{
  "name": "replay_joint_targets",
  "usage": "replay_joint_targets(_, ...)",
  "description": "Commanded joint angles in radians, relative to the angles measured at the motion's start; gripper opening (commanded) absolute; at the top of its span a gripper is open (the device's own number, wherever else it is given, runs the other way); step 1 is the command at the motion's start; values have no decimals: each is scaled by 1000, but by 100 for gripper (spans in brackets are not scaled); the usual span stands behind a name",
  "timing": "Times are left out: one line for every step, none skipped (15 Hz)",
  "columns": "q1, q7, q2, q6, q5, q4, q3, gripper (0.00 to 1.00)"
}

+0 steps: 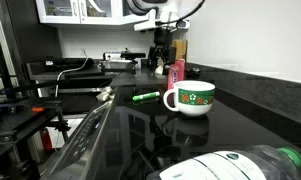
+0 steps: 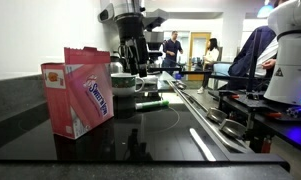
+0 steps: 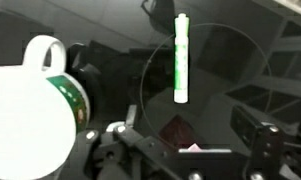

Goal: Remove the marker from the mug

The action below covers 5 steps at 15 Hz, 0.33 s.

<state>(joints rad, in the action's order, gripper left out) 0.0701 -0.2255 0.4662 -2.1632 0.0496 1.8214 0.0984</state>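
The green marker (image 1: 144,96) lies flat on the black countertop, outside the mug and a short way from it. It also shows in the other exterior view (image 2: 150,103) and in the wrist view (image 3: 180,58). The white mug with a green band (image 1: 193,98) (image 2: 125,84) (image 3: 25,115) stands upright, and no marker shows in it. My gripper (image 1: 162,60) (image 2: 137,68) hangs above the counter behind the mug. In the wrist view its fingers (image 3: 185,140) are spread wide with nothing between them.
A pink box (image 2: 78,92) (image 1: 175,72) stands next to the mug. A clear plastic bottle with a green cap (image 1: 240,165) lies at the front. A metal edge and cooktop (image 1: 85,130) border the counter. People are in the background.
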Motion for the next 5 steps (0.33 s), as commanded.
replay_joint_targets(-36,-38,-152,-75,-23,133,6,100)
replay_joint_targets(-40,-50,-186,-76,-17,151,4,100)
replay_joint_targets(-42,-61,-212,-64,-7,163,1,100)
replay_joint_targets(-44,-68,-237,-67,-5,180,-1,100)
replay_joint_targets(-42,-57,-250,-56,0,188,-5,100)
